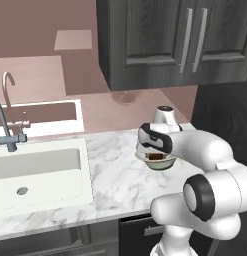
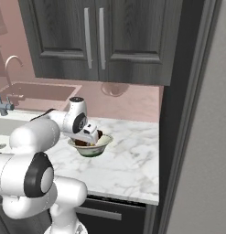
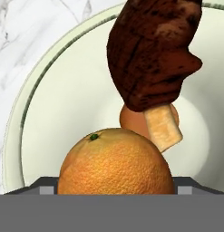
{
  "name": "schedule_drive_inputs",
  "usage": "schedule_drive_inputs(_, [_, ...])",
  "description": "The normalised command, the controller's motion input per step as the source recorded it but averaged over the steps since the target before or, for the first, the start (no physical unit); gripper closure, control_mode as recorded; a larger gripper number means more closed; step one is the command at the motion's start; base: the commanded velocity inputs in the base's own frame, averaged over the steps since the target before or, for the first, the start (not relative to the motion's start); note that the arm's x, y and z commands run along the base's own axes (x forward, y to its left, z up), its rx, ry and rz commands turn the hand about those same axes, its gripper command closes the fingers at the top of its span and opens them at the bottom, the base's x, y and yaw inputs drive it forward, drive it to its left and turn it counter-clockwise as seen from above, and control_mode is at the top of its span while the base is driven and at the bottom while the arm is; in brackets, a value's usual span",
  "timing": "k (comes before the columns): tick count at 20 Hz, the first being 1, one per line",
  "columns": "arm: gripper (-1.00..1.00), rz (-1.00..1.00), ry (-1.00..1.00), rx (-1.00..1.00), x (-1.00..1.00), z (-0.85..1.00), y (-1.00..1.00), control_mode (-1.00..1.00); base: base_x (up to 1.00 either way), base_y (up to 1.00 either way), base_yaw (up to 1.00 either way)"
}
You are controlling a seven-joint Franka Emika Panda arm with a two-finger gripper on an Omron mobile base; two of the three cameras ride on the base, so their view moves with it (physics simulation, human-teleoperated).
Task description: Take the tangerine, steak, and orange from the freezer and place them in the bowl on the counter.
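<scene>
I am looking down the hand camera at the dark maroon-red steak [image 3: 152, 52], a lumpy, creased slab with a pale tan strip at its lower end. It is lying inside the shallow round pale cream-green bowl [image 3: 54, 81], its long axis running from the top of the hand view down toward the middle, pale end pointing at the fruit. A big round dimpled orange [image 3: 114, 161] with a green stem dot is sitting nearest the camera in the same bowl, and a smaller orange-brown tangerine [image 3: 131, 118] is peeking out between it and the steak, half covered by both. The bowl is resting on the white marble counter with grey veins [image 1: 115, 175], between the white sink [image 1: 40, 170] and the counter's right end. The two-finger gripper [image 2: 89, 132] is hovering right above the bowl, jaws spread apart and gripping the orange. Dark wood-grain cabinets [image 2: 96, 36] are hanging overhead.
</scene>
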Motion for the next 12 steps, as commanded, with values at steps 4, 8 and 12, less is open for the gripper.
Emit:
schedule_drive_inputs(4, [-1.00, 0.00, 0.04, 0.00, 0.00, 0.00, 0.00, -1.00, 0.00, 0.00, 0.00])
schedule_drive_inputs(8, [-1.00, 0.00, 0.02, 0.00, -0.05, 0.00, -0.01, -1.00, 0.00, 0.00, 0.00])
schedule_drive_inputs(12, [-1.00, 0.00, 0.00, 0.00, -0.24, -0.06, -0.16, -1.00, 0.00, 0.00, 0.00])
